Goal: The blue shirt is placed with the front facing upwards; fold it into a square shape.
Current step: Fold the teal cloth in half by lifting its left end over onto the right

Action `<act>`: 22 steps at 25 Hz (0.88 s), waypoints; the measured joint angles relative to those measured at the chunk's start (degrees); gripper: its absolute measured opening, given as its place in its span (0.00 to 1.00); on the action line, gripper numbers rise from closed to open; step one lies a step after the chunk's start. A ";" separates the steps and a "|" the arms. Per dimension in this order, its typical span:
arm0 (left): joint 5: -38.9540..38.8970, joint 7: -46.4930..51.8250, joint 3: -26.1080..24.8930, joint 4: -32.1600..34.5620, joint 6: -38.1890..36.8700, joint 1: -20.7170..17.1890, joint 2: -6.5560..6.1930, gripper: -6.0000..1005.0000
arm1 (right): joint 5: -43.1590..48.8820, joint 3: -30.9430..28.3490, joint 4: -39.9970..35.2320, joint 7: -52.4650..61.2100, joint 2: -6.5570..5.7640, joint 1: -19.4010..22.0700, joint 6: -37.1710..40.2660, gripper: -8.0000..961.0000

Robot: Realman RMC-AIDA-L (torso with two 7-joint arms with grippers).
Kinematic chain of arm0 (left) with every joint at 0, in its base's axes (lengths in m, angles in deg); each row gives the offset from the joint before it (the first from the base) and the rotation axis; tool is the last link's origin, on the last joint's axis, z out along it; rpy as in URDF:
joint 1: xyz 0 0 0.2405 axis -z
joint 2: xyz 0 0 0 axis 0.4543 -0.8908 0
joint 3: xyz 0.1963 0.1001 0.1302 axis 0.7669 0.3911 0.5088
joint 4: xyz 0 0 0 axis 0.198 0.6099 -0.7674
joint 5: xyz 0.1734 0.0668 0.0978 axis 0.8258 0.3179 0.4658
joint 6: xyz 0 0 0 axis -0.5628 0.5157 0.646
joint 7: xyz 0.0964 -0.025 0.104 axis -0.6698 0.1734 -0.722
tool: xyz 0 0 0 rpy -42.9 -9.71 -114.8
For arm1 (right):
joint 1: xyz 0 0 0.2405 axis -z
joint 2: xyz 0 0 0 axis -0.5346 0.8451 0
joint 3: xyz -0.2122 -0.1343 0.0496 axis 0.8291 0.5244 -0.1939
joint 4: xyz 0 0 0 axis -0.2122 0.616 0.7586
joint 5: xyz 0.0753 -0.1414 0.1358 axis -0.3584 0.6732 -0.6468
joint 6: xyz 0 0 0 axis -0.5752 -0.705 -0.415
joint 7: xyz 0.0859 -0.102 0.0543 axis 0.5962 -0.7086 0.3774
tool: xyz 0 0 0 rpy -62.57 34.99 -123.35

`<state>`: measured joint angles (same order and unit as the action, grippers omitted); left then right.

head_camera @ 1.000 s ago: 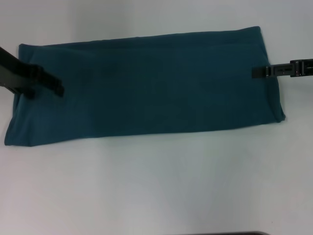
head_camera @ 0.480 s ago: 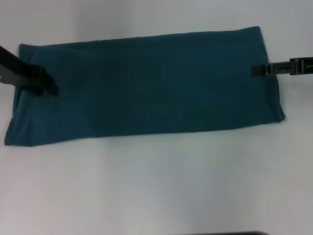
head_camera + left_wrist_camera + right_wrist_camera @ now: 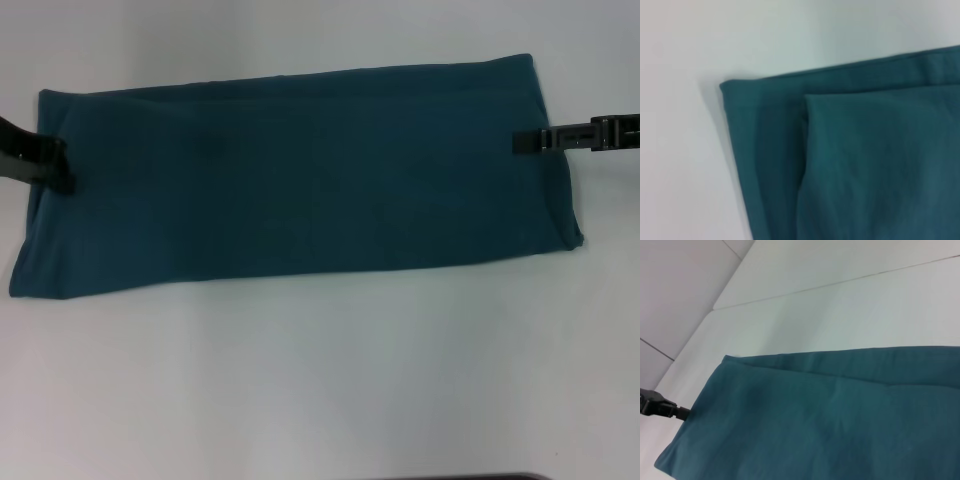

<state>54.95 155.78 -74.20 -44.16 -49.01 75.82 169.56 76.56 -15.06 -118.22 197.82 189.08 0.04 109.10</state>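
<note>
Cloth lay as a long band across the bench [image 3: 320, 380]: the blue shirt [image 3: 300, 180], already folded lengthwise, ran with its long axis from the robot's left to its right. Each short end had one end effector beside it. The left end effector [image 3: 55, 170] sat at the left edge, the right end effector [image 3: 522, 143] just over the right edge, toward the far side. Whether the right one was open could not be told; the left one was closing. Squaring it up would likely mean carrying one short end over the other along that axis; neither arm looked clearly nearer.
</note>
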 joint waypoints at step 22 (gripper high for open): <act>1.51 0.02 0.57 4.27 6.54 -1.12 0.56 0.02 | -0.03 0.00 -0.02 0.62 0.12 -0.13 -0.23 0.95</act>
<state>56.46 155.80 -73.62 -39.90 -42.47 74.70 170.12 76.52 -15.06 -118.24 198.44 189.21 -0.09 108.88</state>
